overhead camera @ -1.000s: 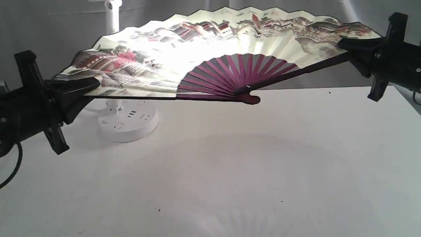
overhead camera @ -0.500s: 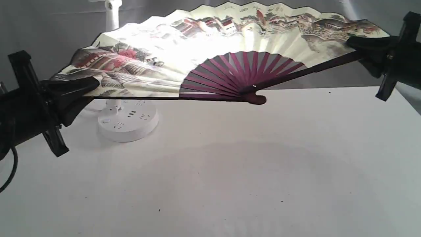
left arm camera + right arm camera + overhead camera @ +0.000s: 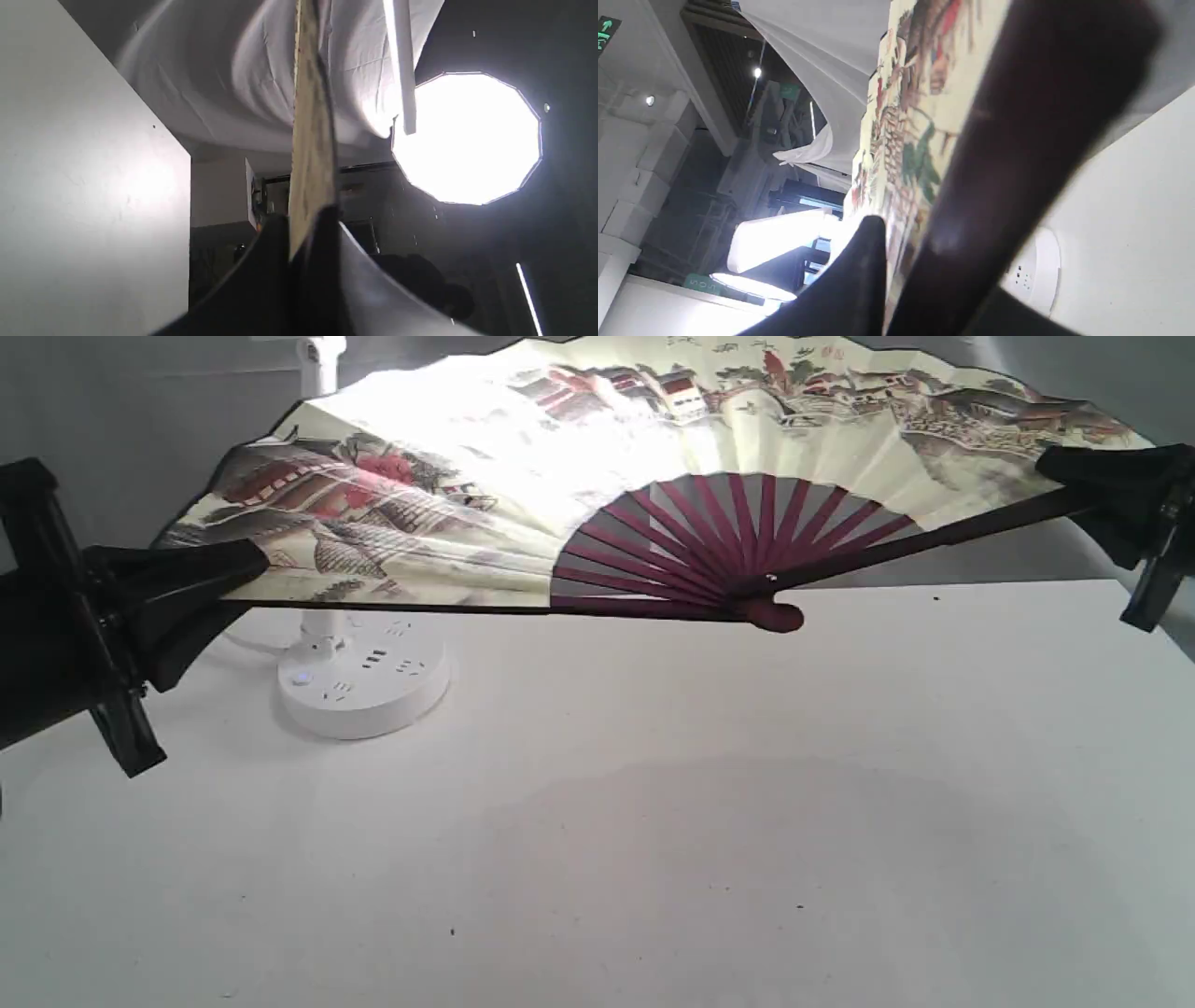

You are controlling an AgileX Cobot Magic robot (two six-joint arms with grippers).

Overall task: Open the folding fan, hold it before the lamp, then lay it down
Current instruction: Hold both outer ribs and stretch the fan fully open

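Folding fan [image 3: 607, 457] fully spread, held aloft over the surface [image 3: 653, 859], its leaf in front of the lamp [image 3: 364, 686]; light glows through the paper. Left end effector [image 3: 247, 583] clamped on one guard stick, right end effector [image 3: 1060, 490] clamped on the other. Step judged: showing before the lamp, laying down not yet done. Next move calls for keeping both arms up, spread kept, then release by the left end effector while the fan is still aloft

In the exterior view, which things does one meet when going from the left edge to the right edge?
left gripper → lamp → pivot of the folding fan → right gripper
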